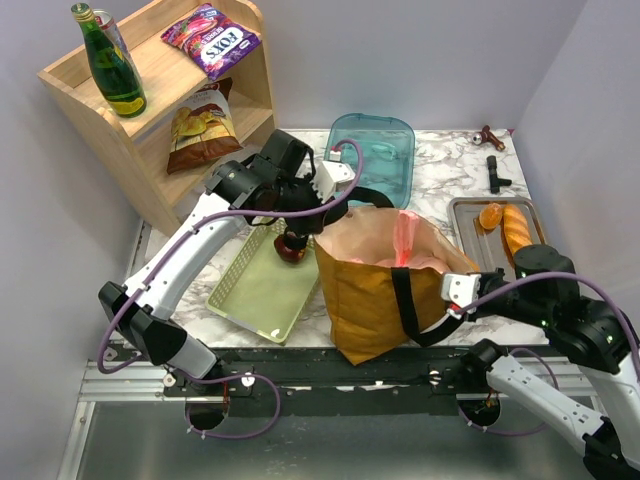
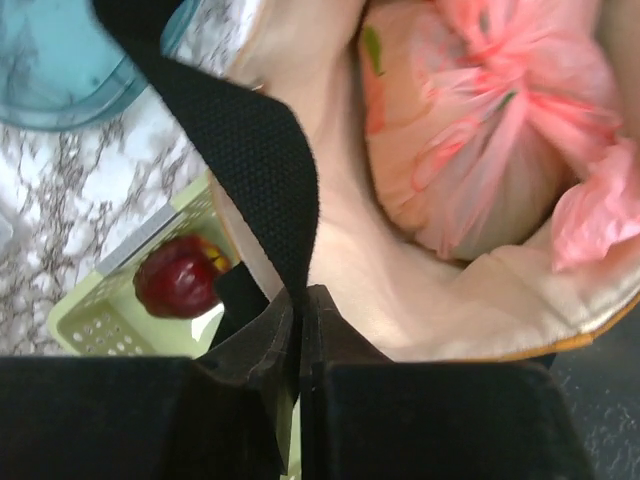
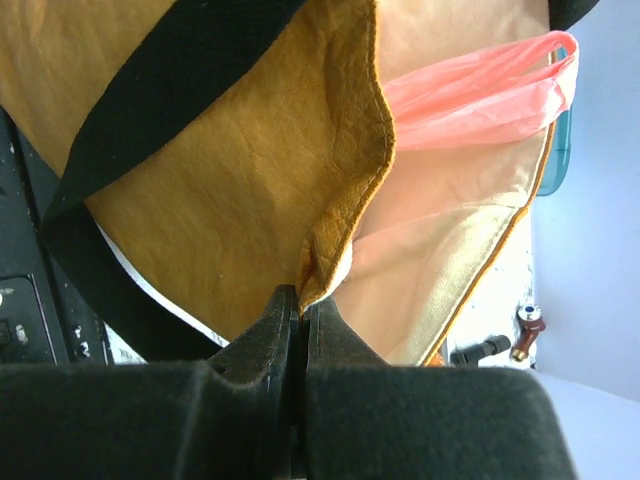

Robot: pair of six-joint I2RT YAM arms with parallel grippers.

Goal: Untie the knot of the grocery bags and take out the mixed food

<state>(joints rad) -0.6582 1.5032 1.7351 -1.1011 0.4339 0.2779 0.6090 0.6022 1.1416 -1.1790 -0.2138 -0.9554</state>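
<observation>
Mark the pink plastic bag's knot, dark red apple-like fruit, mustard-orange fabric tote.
pink plastic bag's knot (image 2: 505, 80), left wrist view, twisted centre.
dark red apple-like fruit (image 2: 178, 278), left wrist view, middle.
mustard-orange fabric tote (image 1: 368, 298), top view, front wall.

1. Setting: robot test cell, lab type.
2. Plain walls (image 1: 450, 60) enclosing marble-print table (image 1: 450, 180), 9 through 3 o'clock.
3. Aluminium mounting rail (image 1: 130, 385), 6 o'clock.
4. Wooden display shelf (image 1: 155, 65), 10 o'clock.
</observation>
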